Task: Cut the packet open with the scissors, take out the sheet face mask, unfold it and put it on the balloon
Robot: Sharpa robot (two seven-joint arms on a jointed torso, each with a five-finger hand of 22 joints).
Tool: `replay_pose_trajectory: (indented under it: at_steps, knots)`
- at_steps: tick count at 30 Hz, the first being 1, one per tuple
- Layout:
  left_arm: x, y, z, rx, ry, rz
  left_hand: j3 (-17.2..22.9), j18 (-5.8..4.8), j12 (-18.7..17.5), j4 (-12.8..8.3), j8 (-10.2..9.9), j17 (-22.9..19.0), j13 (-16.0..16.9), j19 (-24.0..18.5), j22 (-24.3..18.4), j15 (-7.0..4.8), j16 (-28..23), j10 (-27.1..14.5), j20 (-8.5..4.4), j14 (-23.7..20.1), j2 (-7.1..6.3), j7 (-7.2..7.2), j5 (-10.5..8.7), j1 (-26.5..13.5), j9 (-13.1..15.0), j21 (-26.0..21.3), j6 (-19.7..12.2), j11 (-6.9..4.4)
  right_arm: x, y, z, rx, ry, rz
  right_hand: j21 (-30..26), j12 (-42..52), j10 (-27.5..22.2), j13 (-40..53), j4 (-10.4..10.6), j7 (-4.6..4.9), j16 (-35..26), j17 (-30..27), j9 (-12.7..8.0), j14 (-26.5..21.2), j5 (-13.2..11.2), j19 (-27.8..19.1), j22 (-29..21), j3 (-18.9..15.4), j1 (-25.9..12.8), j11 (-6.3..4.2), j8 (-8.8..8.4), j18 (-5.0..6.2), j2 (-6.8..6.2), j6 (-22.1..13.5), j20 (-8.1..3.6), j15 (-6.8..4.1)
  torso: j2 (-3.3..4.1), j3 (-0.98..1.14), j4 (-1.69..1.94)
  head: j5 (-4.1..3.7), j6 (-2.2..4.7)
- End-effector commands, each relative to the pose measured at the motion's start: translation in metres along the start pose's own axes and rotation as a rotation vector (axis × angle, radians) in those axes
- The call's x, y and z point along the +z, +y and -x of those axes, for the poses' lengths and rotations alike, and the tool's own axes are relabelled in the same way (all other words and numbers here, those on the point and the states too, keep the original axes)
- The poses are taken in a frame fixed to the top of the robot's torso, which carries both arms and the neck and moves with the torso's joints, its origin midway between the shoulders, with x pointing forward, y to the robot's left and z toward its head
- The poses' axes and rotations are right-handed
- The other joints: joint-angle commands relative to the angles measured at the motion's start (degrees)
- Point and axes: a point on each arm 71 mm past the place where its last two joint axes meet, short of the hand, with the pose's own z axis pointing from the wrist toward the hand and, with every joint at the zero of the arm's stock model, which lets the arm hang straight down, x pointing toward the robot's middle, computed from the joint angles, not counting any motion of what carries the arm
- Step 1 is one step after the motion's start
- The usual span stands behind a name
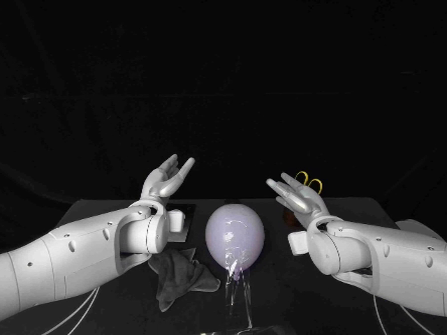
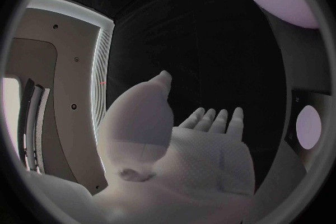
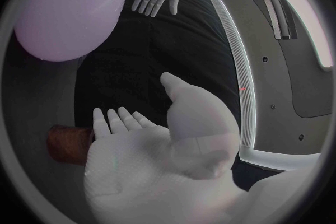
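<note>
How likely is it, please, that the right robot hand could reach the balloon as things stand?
Probably yes: the right robot hand is open and empty, raised beside the balloon with clear space between them.

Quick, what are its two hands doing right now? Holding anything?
Left hand: open, holding nothing.
Right hand: open, holding nothing.

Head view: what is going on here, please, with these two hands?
Nothing is being handled right now. The left hand and the right hand are both raised above the table, fingers apart, empty. The balloon stands between them and has clear tape on its front. A crumpled grey cloth lies by the balloon on the left hand's side, and yellow scissors show behind the right hand.
</note>
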Motion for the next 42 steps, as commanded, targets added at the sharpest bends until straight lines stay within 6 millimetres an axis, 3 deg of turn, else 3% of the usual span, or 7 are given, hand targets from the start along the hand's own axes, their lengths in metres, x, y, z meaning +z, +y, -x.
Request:
replay_pose_trajectory:
  at_steps: [1, 11, 12, 17, 22, 28, 42]
  knots:
    - [0.003, -0.004, -0.006, -0.061, 0.081, -0.029, 0.37, 0.84, 0.53, 0.91, 0.65, 0.29, 0.26, 0.03, 0.10, 1.15, 0.46, 1.23, 0.80, 1.04, -0.03, 5.00, 0.42, 3.01, 0.29, 0.38, 1.41, 1.36, 0.002, -0.001, -0.008, 0.043, 0.160, -0.032, 1.15, 0.63, 3.96, 0.40, -1.38, 9.23, 1.00, 0.71, 0.65, 3.37, 0.38, 1.82, 0.54, 1.32, 4.72, 1.28, 0.96, 0.71, 0.39, 2.61, 0.77, 1.32, 0.01, 0.00, -0.01, 0.00, 0.00]
    - [-0.005, -0.009, 0.008, -0.072, 0.093, -0.038, 0.29, 0.59, 1.65, 0.82, 2.24, 1.69, 0.96, 6.33, 1.37, 2.15, 2.17, 7.54, 1.05, 7.11, 0.23, 7.06, 0.39, 4.83, 1.38, 2.62, 5.82, 3.91, 0.007, 0.013, 0.012, -0.135, 0.106, 0.118, 8.81, 2.96, 20.28, 1.55, -5.43, 9.35, 6.42, 3.93, 3.79, 21.09, -2.58, 18.35, 4.36, 3.13, 9.72, 2.23, 5.65, 2.14, -0.32, 15.11, 0.59, 1.90, 0.21, 0.10, -0.21, -0.28, -0.28]
    - [-0.006, -0.010, 0.009, -0.072, 0.092, -0.040, 0.55, 0.84, 2.90, 0.47, 3.35, 3.11, 1.61, 11.32, 2.33, 3.38, 4.22, 12.36, 1.13, 13.40, 0.51, 7.31, 0.52, 5.76, 2.06, 4.27, 8.71, 4.37, 0.007, 0.014, 0.014, -0.140, 0.102, 0.123, 11.74, 3.77, 24.78, 1.90, -6.25, 9.52, 8.05, 4.77, 4.40, 25.79, -2.98, 24.49, 5.79, 3.59, 10.59, 1.64, 6.65, 2.86, -0.57, 17.68, 0.46, 1.23, 0.28, 0.12, -0.22, -0.24, -0.29]
    - [-0.008, -0.011, 0.013, -0.063, 0.102, -0.050, 0.73, 2.43, 8.49, -0.50, 10.43, 7.98, 3.72, 29.94, 6.02, -0.10, 13.07, 34.03, 0.38, 35.44, -0.04, 6.83, 0.52, 10.71, 6.12, 12.03, 25.73, 4.21, 0.006, 0.022, 0.022, -0.172, 0.089, 0.142, 13.94, 6.24, 38.20, 2.67, -8.81, 8.98, 12.64, 6.83, 6.20, 38.32, -3.98, 28.16, 6.53, 5.07, 12.98, 0.21, 9.67, 4.53, -1.56, 25.69, 0.36, -0.69, 0.54, 0.38, -0.01, -0.18, -0.45]
    - [-0.010, -0.012, 0.016, -0.047, 0.132, -0.050, 0.87, 5.33, 9.48, -1.17, 14.76, 9.20, 3.14, 34.36, 6.29, -2.44, 15.51, 43.88, 0.28, 42.73, -0.76, 5.92, 0.42, 14.30, 8.46, 13.96, 36.25, 2.14, 0.006, 0.030, 0.028, -0.229, 0.096, 0.179, 15.05, 6.03, 43.27, 2.33, -10.73, 7.92, 13.80, 7.02, 7.61, 43.30, -4.35, 30.74, 6.60, 7.03, 13.36, -1.10, 12.14, 6.03, -2.92, 34.13, 0.36, -2.15, 0.92, 0.67, 0.15, -0.19, -0.59]
    - [-0.015, -0.014, 0.020, -0.029, 0.168, -0.049, 3.31, 7.94, 9.68, -2.51, 15.84, 10.52, 2.82, 39.25, 7.09, -4.33, 17.29, 50.03, -0.16, 47.93, -0.84, 4.90, 0.56, 18.36, 8.86, 16.53, 39.67, 0.59, 0.003, 0.038, 0.032, -0.312, 0.117, 0.221, 16.88, 5.02, 47.63, 2.23, -11.70, 7.07, 15.13, 7.78, 8.02, 49.31, -4.83, 34.96, 6.96, 9.76, 12.76, -2.23, 13.00, 6.57, -4.22, 39.96, -0.50, -3.79, 1.14, 0.81, 0.08, -0.32, -0.73]
    - [-0.035, -0.022, 0.020, -0.101, 0.253, -0.037, 5.83, 7.86, 7.51, -1.17, 15.66, 12.41, 2.47, 41.96, 7.77, -5.46, 18.41, 54.06, -1.56, 51.43, -2.98, 4.51, 0.53, 18.86, 8.72, 18.52, 41.54, -0.17, -0.014, 0.050, 0.048, -0.518, 0.158, 0.251, 26.81, 3.51, 57.78, 2.41, -13.50, 4.89, 21.92, 14.59, 7.68, 65.62, -4.66, 46.57, 11.88, 15.09, 12.08, -5.70, 12.99, 6.47, -7.10, 45.88, -6.20, -9.11, 1.12, 0.68, 0.25, -0.72, -2.07]
